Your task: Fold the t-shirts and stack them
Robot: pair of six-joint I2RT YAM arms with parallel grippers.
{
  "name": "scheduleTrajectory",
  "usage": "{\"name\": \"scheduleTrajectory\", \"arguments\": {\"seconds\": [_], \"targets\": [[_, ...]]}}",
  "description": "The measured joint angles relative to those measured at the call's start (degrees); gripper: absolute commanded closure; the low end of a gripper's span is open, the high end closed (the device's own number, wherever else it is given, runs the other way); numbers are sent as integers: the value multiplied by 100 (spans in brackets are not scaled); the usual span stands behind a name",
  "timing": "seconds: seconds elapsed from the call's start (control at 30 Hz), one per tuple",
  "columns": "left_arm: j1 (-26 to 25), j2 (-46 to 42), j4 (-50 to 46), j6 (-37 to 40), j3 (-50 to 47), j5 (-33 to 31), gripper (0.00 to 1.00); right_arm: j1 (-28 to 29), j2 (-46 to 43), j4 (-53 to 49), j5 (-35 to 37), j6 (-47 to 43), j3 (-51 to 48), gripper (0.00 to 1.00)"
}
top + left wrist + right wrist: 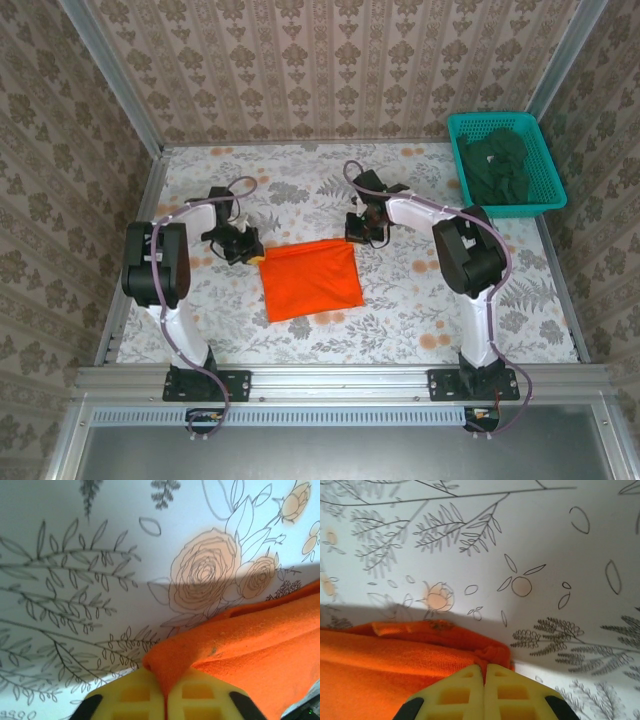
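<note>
Floral-printed cloth covers the table point(420, 290); towards its left side the left gripper point(247, 252) sits low at the far left corner of the orange t-shirt point(310, 278); in the left wrist view its yellow fingers point(132, 697) are pressed together on a raised peak of orange fabric, pinching that corner. The orange t-shirt lies folded into a rough rectangle at the middle of the table, between the two arms and slightly skewed; the right gripper point(362, 235) is down at its far right corner; in the right wrist view the yellow fingers point(455, 695) meet with a bunched fold of orange cloth caught at their tips. At the far right corner stands a teal mesh basket point(500, 118); dark green t-shirts point(500, 165) lie heaped inside it.
</note>
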Motion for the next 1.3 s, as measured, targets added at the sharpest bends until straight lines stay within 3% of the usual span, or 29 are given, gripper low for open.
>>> {"name": "scheduleTrajectory", "arguments": {"seconds": [0.17,0.23,0.43,0.57,0.73,0.97,1.13,1.23,1.3], "targets": [[20,72,-212,-24,393,-382,46,-63,28,-68,4,83,55,61],[17,50,-304,-55,575,-496,39,-136,15,-131,4,144,52,51],[-50,-684,-586,-177,684,-809,25,-391,-802,-39,24,553,-597,46],[-387,-1491,-629,-210,498,-796,20,-437,-1746,319,-24,831,-1340,44],[-682,-2004,-566,-201,-378,-439,24,-426,-2712,1010,-219,1093,-2503,41],[-706,-1272,-186,-155,-970,-160,39,-426,-3891,1495,-352,1209,-3928,40],[-817,-442,-79,-61,-634,-310,66,-428,-4734,1558,-363,1207,-4444,40],[-811,-221,-391,-94,-385,-562,92,-437,-5209,1550,-354,1211,-4774,40],[-778,-55,-570,-120,-146,-549,97,-479,-5547,1528,-341,1228,-5007,40]]}}
